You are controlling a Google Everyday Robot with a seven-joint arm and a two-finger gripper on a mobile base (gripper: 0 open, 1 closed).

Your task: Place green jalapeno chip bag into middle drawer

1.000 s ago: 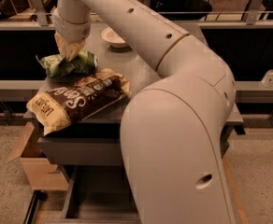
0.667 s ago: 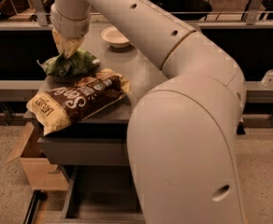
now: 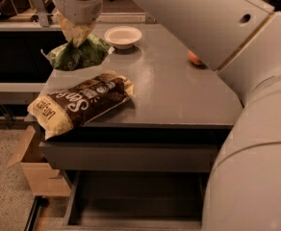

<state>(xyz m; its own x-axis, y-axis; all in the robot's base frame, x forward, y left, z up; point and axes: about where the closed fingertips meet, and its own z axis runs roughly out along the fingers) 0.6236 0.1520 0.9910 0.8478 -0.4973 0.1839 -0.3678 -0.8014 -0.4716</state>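
The green jalapeno chip bag [image 3: 79, 54] hangs at the back left corner of the grey cabinet top, its upper end pinched in my gripper [image 3: 77, 34]. The gripper comes down at a slant from the top of the view and is shut on the bag. The bag's lower edge is at or just above the surface; I cannot tell whether it touches. The middle drawer [image 3: 72, 198] stands pulled out below the cabinet's front edge, its dark floor showing, with nothing visible in it. My arm hides the drawer's right part.
A larger brown-and-yellow chip bag [image 3: 80, 102] lies at the cabinet top's front left, overhanging the edge. A white bowl [image 3: 123, 35] sits at the back. A small orange thing [image 3: 194, 57] lies by my arm. A cardboard box [image 3: 32, 170] stands on the floor at left.
The gripper has risen slightly and shifted right with the green bag in it. The arm's large links have swung further right and closer to the camera. The brown bag has not moved.
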